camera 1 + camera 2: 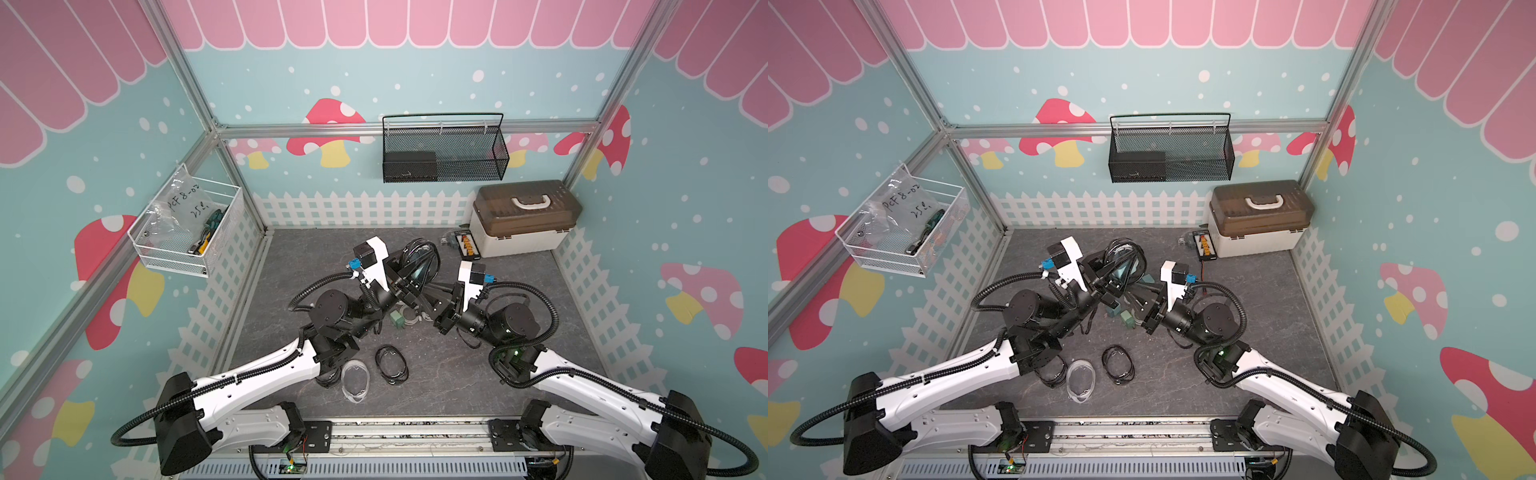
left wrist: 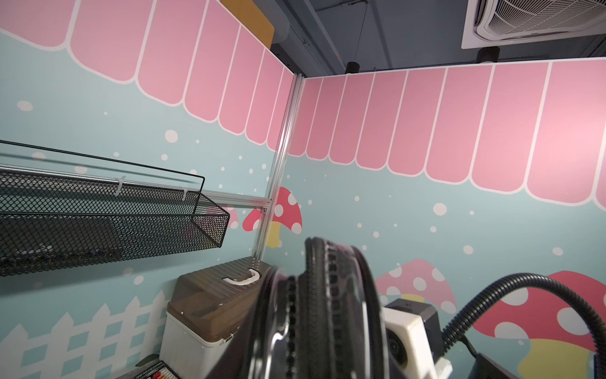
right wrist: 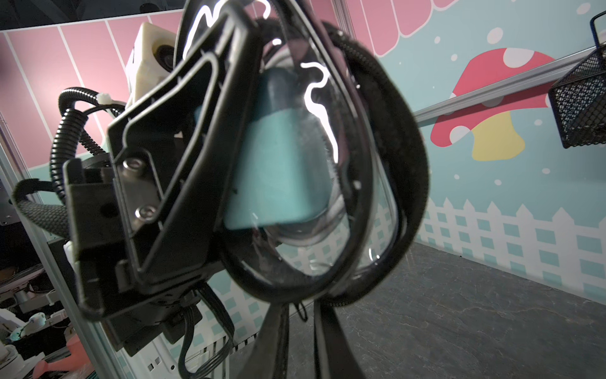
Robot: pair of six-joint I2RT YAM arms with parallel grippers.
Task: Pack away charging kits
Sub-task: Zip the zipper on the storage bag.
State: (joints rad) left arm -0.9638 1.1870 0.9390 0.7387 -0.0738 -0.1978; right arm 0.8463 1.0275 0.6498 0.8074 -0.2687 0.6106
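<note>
**Risks**
- The right fingers [image 3: 275, 344] sit just under the lower end of the pouch [image 3: 377, 164]. If they close beside the rim and not on it, they will likely shove the pouch and twist it in the other grip.
- The pouch is held by one edge only. A pull from below could drag it free, and it hangs well above the desk [image 1: 457, 374], so it would drop.
- The rim looks doubled in the left wrist view, so I judge the zip part open. A tilt could let the charger [image 3: 278, 170] slide out.

**Positions**
- The left fingers [image 3: 196, 131] pinch the pouch at one edge. The pouch stands upright on its rim, lifted between the two arms.
- The right fingers show two tips with a narrow gap between them, close below the pouch. I cannot tell whether they grip a rim or tab, or touch at all.
- The charger is inside the pouch, behind the clear window. I cannot tell whether a cable is in there too.
- The loose chargers [image 1: 398, 320] lie on the desk beneath the fingers.
- The spare pouches [image 1: 390, 365] lie near the front, close together.
</note>
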